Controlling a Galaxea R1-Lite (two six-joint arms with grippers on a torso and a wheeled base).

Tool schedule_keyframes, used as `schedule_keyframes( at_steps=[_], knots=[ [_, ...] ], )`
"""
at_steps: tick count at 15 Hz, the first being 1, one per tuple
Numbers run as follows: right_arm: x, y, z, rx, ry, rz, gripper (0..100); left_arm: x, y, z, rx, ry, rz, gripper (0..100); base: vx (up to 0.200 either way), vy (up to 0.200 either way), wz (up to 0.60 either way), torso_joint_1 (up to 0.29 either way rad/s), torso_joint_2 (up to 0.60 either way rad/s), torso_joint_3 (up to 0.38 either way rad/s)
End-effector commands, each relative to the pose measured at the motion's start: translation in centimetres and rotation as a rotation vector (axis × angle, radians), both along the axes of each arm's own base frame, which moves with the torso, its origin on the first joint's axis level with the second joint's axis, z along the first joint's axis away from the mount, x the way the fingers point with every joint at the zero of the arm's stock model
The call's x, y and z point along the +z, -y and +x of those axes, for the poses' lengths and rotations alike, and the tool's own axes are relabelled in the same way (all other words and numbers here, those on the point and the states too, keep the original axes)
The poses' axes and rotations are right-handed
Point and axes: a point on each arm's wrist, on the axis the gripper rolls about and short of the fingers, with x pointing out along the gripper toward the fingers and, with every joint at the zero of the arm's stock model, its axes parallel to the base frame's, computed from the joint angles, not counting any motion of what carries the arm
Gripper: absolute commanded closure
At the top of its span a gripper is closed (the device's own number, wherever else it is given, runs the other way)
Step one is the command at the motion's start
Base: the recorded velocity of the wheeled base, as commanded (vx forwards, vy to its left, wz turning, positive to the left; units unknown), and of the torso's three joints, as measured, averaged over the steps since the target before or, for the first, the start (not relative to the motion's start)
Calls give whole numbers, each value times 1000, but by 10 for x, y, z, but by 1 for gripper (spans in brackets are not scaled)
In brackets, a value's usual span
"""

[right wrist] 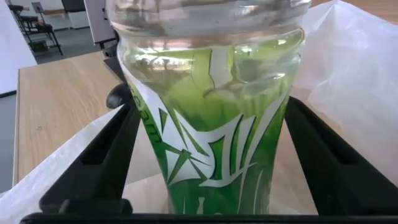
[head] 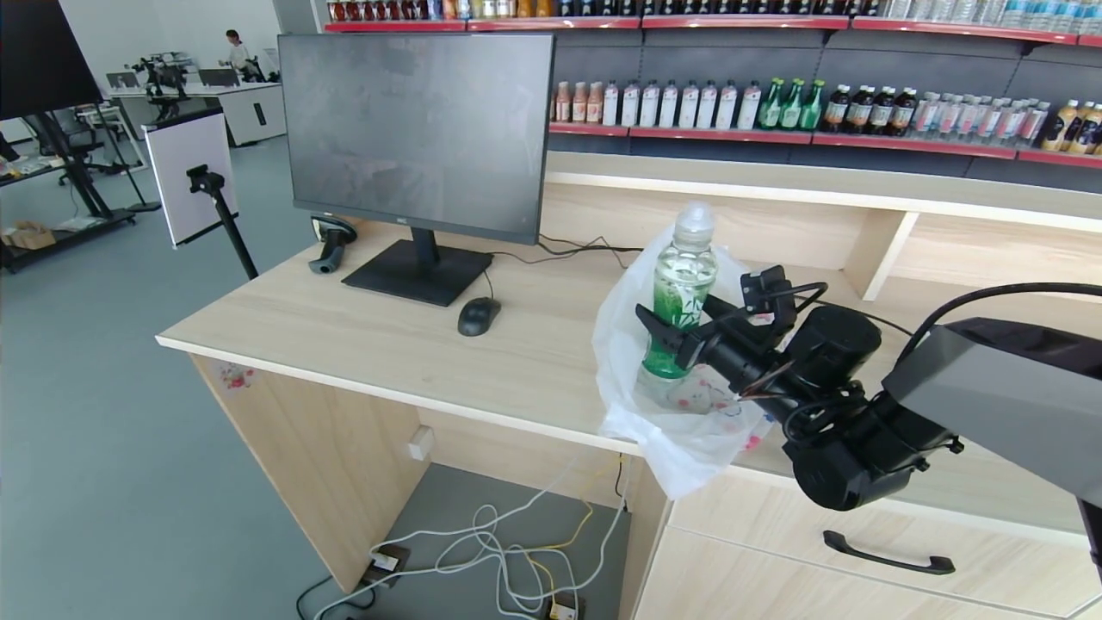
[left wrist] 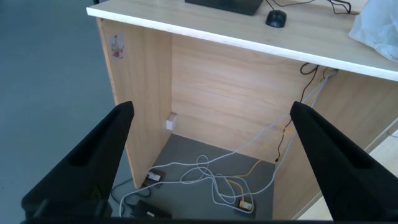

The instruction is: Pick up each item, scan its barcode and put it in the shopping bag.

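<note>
Okay, head view first. The right tool (head: 667,331) is opening around the green-label bottle (head: 684,288), one finger on each side of its lower half. The bottle stands upright with its clear cap on top. It sits among the folds of the white shopping bag (head: 620,379), and I can't tell whether its base rests on anything. The bag lies at the front edge of the table (head: 344,327) and droops over that edge. A black mouse (head: 479,316) is on the table, apart from the bag. Behind it stands a dark monitor (head: 417,129), with a handheld scanner (head: 330,244) near the table's back left corner. Behind the table, red shelves (head: 775,133) carry rows of drinks. Loose cables (head: 499,551) lie on the floor under the table.

Left wrist view next. The left tool (left wrist: 212,112) is spread wide with nothing between its fingers. It hangs low in front of the table (left wrist: 217,34), facing the recess under it, where the cables (left wrist: 217,180) lie. The mouse (left wrist: 276,18) and a bit of the bag (left wrist: 376,28) show on the tabletop.

Right wrist view last. The bottle (right wrist: 211,124) is between both black fingers (right wrist: 93,168) of the right tool (right wrist: 214,168). The white plastic of the bag (right wrist: 348,68) shows on both sides of it.
</note>
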Motion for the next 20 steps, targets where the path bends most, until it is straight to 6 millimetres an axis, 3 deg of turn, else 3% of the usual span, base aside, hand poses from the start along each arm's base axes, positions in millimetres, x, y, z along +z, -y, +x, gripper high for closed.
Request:
schedule_keyframes(
  at_steps=[1, 4, 11, 13, 20],
  knots=[
    [6, 1, -3, 1, 14, 4, 0, 0, 0, 0, 0, -1, -1, 0, 0, 0, 0, 0, 0, 0],
    [13, 10, -14, -13, -1, -1, 0, 0, 0, 0, 0, -1, -1, 0, 0, 0, 0, 0, 0, 0],
    [75, 27, -47, -30, 134, 41, 0, 0, 0, 0, 0, -1, -1, 0, 0, 0, 0, 0, 0, 0],
    [81, 32, -56, -36, 140, 42, 0, 0, 0, 0, 0, -1, -1, 0, 0, 0, 0, 0, 0, 0],
    [92, 50, -70, -77, 153, 43, 0, 0, 0, 0, 2, -1, -2, 0, 0, 0, -600, 4, 4, 4]
  ],
)
